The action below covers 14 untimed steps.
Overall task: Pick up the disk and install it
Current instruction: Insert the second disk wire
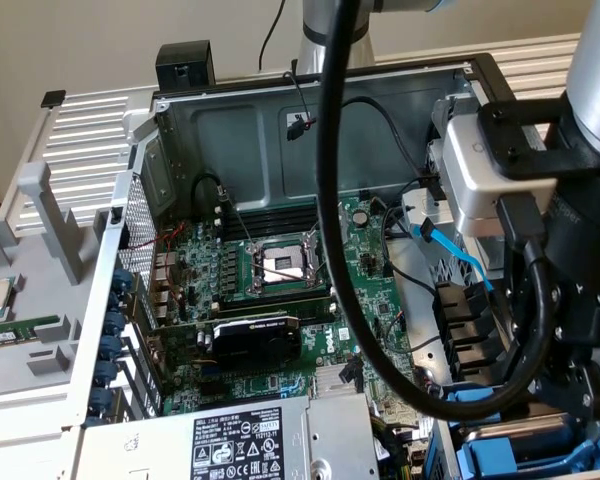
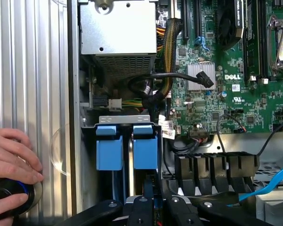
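Note:
The disk [image 2: 145, 148] stands edge-on in the drive bay, showing mainly its blue plastic frame. A second blue frame [image 2: 108, 148] sits in the slot right beside it. My gripper [image 2: 148, 200] is lined up with the disk's near end, its black fingers [image 2: 137, 206] drawn close together on the frame's edge. In the exterior view, my gripper [image 1: 555, 395] hangs low at the case's right corner. Blue plastic [image 1: 520, 455] shows just under it.
The grey power supply box [image 1: 230, 440] [image 2: 115, 33] borders the bay. The motherboard [image 1: 280, 300] fills the case floor. A light blue cable [image 1: 455, 255] [image 2: 273, 181] and the arm's thick black cable [image 1: 330, 200] cross nearby. A hand [image 2: 9, 155] holds a black round object [image 2: 9, 200] outside the case wall.

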Available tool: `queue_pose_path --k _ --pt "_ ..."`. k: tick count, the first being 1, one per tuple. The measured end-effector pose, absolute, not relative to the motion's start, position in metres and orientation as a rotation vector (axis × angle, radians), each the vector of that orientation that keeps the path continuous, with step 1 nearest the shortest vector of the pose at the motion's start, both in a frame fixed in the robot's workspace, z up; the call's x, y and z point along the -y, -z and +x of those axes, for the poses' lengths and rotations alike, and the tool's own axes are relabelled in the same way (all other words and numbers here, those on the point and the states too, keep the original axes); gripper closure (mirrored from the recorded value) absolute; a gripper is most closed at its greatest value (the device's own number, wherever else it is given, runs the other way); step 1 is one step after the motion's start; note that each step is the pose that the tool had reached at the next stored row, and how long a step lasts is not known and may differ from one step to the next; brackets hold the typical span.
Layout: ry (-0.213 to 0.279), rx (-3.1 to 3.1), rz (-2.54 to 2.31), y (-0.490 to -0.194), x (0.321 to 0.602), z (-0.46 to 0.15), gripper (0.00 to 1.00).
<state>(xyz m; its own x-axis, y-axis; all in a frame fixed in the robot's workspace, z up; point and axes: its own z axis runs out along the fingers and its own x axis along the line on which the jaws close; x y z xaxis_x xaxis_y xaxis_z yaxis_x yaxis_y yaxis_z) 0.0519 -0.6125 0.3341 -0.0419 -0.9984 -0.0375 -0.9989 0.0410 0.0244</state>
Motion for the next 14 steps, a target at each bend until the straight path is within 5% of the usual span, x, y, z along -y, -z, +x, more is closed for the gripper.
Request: queue_pose_path --k 3,14 --pt "-0.069 -2.259 -2.167 -0.334 0.612 0.052 0.75" --pt "-0.068 -2.259 -2.168 -0.355 0.612 0.052 0.75"
